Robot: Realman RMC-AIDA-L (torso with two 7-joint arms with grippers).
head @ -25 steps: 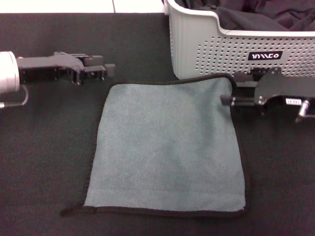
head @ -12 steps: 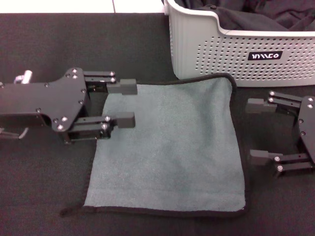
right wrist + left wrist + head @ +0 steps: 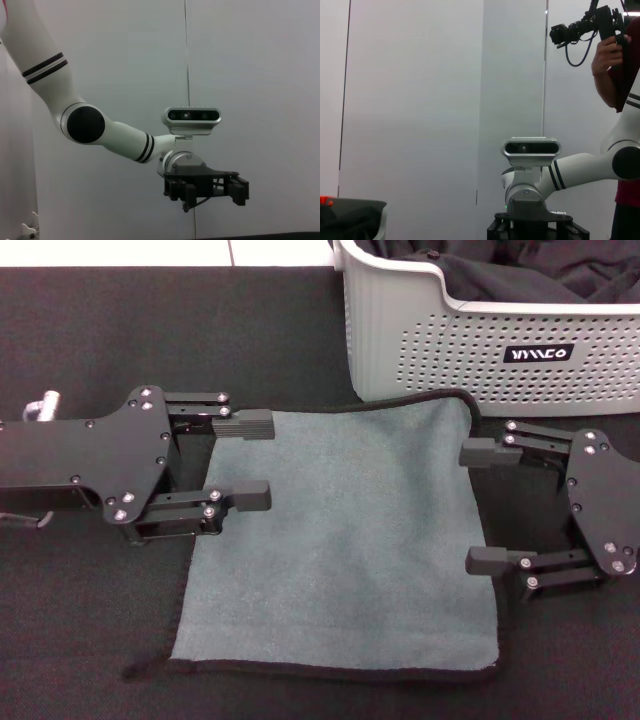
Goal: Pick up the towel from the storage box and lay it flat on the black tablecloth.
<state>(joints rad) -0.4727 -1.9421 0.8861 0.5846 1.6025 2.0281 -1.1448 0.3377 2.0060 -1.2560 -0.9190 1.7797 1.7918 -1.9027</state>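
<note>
Across the black tablecloth (image 3: 90, 350) the towel (image 3: 340, 540) lies spread out flat, grey-teal face up, its black stitched edging running round the sides, with a little loose tail of edging sticking out at the near left corner. Its far edge stops just in front of the storage box (image 3: 460, 350), the light grey perforated basket with the small black label, which stands at the far right of the cloth with some dark fabric (image 3: 520, 275) heaped inside it. From the head view, the left gripper (image 3: 243, 460) hovers well above the towel's far left corner, turned flat so its black plate faces up, its two fingers partly open with nothing between them; both fingertips reach over the towel's left margin. On the opposite side the right gripper (image 3: 483, 506) is beside the towel's right edge, splayed open and also empty, its fingertips right at the black edging, the near one just overlapping it. The left wrist view looks off into the room, catching the other arm's wrist camera (image 3: 530, 148), a white wall and a person's hand holding up a camera (image 3: 587, 27).
</note>
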